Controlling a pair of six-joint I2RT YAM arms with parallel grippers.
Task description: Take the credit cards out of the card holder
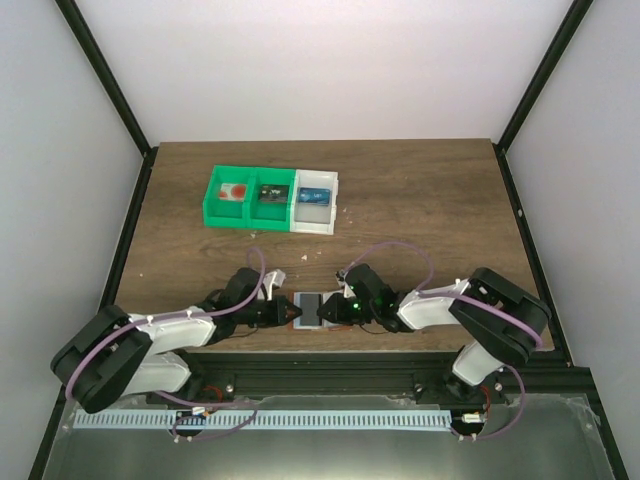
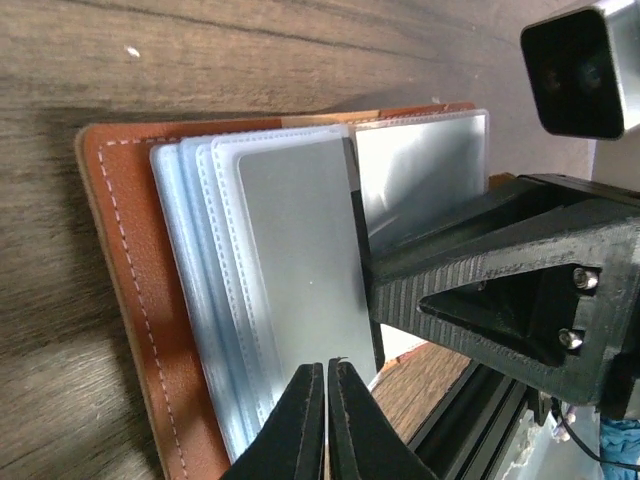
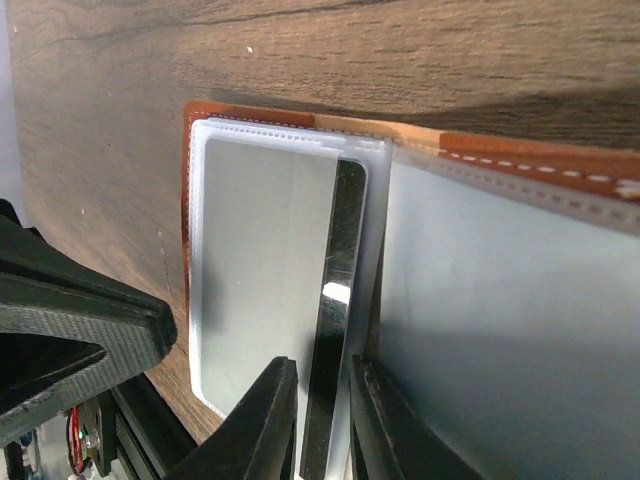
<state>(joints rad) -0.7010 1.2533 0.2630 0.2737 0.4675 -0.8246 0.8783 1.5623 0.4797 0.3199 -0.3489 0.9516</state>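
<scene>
The card holder (image 1: 312, 308) lies open near the table's front edge, between my two grippers. It has an orange-brown cover (image 2: 120, 260) and pale clear sleeves (image 2: 295, 260). My left gripper (image 2: 326, 372) hovers at the edge of the top sleeve, jaws together with only a hairline slit. My right gripper (image 3: 322, 372) is partly open around a raised sleeve in which a dark glossy card (image 3: 335, 290) stands edge-on. One of its black fingers (image 2: 440, 265) crosses the holder's middle in the left wrist view. A blue credit card (image 1: 314, 197) lies in the white bin.
A green bin (image 1: 250, 212) with two compartments holds a red-marked card (image 1: 236, 193) and a dark card (image 1: 270, 193). The white bin (image 1: 316, 224) adjoins its right side at the table's middle back. Black frame rails (image 1: 320, 352) run just below the holder.
</scene>
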